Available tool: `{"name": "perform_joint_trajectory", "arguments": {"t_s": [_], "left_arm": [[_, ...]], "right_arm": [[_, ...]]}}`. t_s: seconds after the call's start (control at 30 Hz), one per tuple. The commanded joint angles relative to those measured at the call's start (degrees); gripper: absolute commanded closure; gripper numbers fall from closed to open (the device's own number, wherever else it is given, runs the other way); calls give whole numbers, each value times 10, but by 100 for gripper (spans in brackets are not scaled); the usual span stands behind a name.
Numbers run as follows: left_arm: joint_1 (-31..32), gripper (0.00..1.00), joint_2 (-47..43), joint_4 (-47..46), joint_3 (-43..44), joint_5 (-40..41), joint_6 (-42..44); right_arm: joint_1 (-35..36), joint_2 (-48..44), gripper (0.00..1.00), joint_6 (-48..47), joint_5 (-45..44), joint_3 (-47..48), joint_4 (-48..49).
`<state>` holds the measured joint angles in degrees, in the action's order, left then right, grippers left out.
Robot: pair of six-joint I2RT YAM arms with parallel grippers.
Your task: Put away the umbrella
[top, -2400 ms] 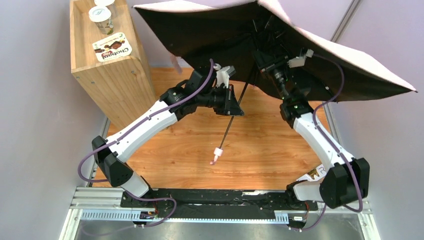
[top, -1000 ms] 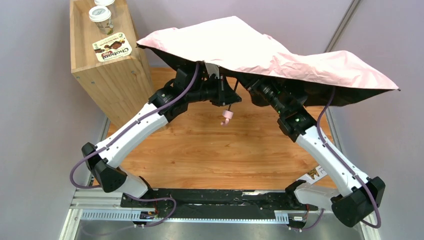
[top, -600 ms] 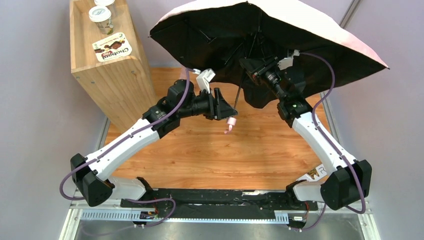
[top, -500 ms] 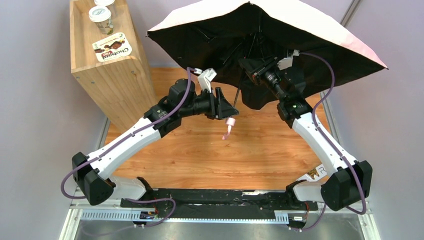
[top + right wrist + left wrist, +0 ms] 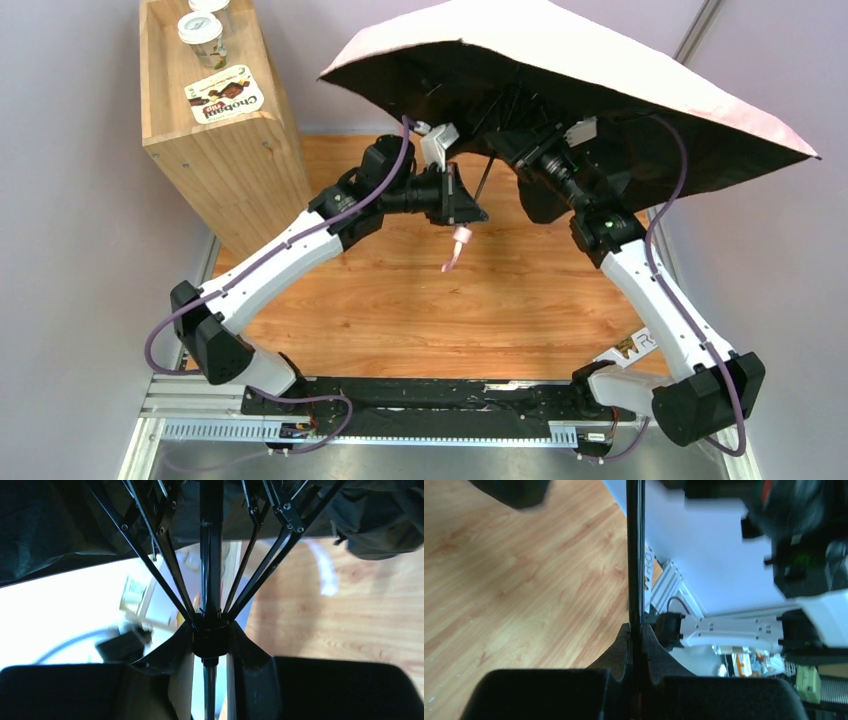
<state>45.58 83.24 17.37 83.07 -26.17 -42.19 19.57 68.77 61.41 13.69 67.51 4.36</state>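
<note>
Up over the far half of the wooden table (image 5: 400, 300), the umbrella (image 5: 560, 70) is hanging wide open, pink side up and black ribs showing underneath. The left gripper (image 5: 635, 635) is pinching the thin black shaft (image 5: 635, 555) tight, with the pink strap (image 5: 455, 252) dangling just past it. The right gripper (image 5: 212, 627) is clamping the hub (image 5: 212, 642) where the ribs are meeting.
</note>
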Motion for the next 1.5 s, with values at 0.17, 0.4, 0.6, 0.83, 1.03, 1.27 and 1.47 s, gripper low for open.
{"name": "perform_joint_trajectory", "arguments": {"t_s": [0.17,0.4,0.6,0.83,1.03,1.27,1.47], "left_arm": [[-20,100,54,-20,106,-8,15],[-16,72,-3,-45,9,-19,-5],[-16,37,-111,-23,-69,-24,72],[-16,38,-163,24,3,-39,183],[-16,37,-66,93,288,-27,214],[-19,26,-59,47,372,7,224],[-24,28,-33,28,448,59,230]], "right_arm": [[117,-85,100,4,51,-150,2],[51,-36,100,25,81,-94,26],[-29,-13,100,35,135,-53,7],[-71,11,100,-59,227,21,-127],[-71,-9,100,-86,265,-15,-124],[-72,6,100,-50,303,7,-87],[-55,0,100,30,328,16,-6]]}}
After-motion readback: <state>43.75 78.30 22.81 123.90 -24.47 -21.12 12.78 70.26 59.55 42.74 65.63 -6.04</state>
